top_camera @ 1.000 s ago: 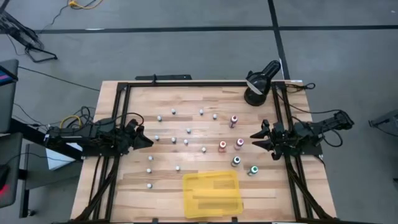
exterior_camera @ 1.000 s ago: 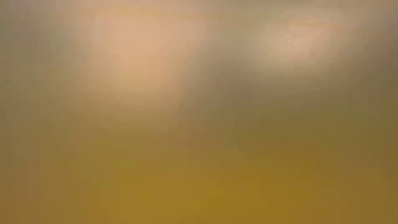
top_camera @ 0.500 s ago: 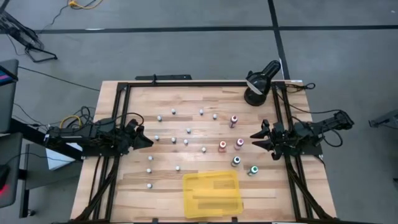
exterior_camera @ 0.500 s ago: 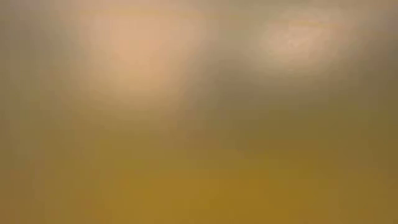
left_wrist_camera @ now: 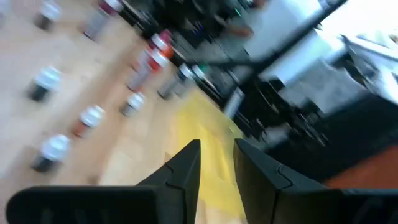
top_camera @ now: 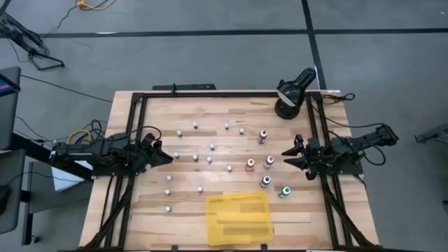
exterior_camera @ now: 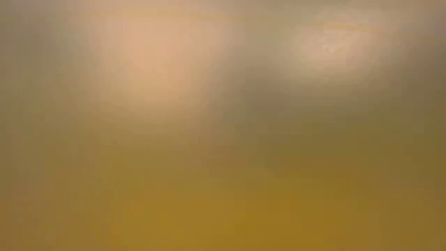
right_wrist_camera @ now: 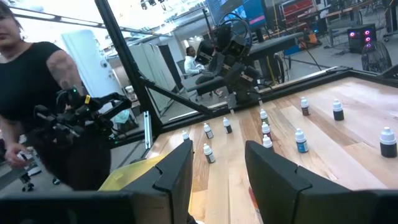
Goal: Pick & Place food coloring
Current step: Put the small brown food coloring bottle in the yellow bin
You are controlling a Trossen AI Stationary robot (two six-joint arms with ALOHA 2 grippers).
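A: Starting nearest the camera side of the bench, what lies there?

B: The flat yellow tray sits at the front edge, with nothing in it. Just beyond it the food coloring bottles stand scattered and upright across the wood: white-capped ones through the middle and left, a green-capped bottle and a few red- and pink-capped ones on the right.

A: And the arms?

B: Both hang at the sides, level with the bottles. The left pincer has its fingers slightly spread with a narrow gap and holds nothing; a white-capped bottle stands just beside its tips. The right pincer is likewise a little spread and empty, near a pink-capped bottle. At the far edge a black lamp-like fixture stands.

A: What might go wrong?

B: I judge the gaps narrow for the bottles. A finger arriving off-centre could tip one and knock its neighbours, especially in the tight right cluster. The low view is fully blocked, so height over the caps is hard to judge.
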